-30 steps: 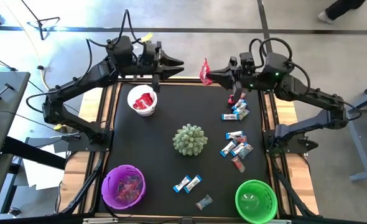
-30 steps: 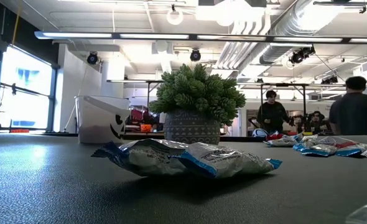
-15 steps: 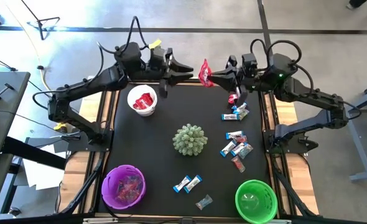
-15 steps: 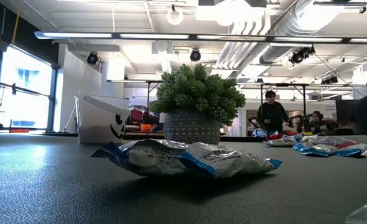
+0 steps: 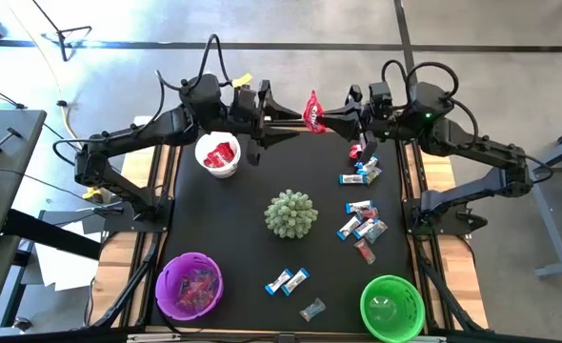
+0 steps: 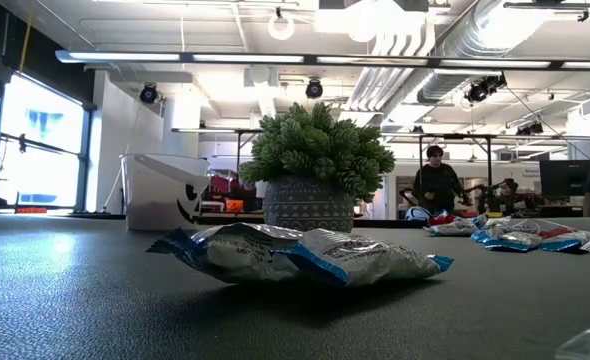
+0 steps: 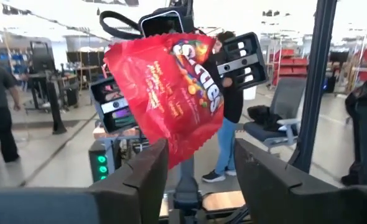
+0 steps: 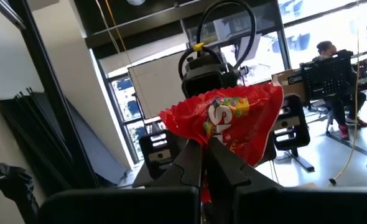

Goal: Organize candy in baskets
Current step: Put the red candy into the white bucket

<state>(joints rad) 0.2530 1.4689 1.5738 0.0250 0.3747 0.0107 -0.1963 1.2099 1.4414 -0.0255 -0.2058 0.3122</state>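
my right gripper (image 5: 332, 116) is pinched tight on a red skittles packet (image 5: 313, 111), holding it in the air over the far edge of the black mat (image 5: 252, 252). my left gripper (image 5: 291, 122) faces it with fingers spread wide, the packet's lower edge between them. the white basket (image 5: 218, 152) with red candy sits just beside my left arm; blue-and-silver candies (image 5: 361, 226) lie at right.

My 2 arms meet over the table's far edge: left gripper (image 5: 283, 121) spread wide, right gripper (image 5: 327, 116) clamped tight.
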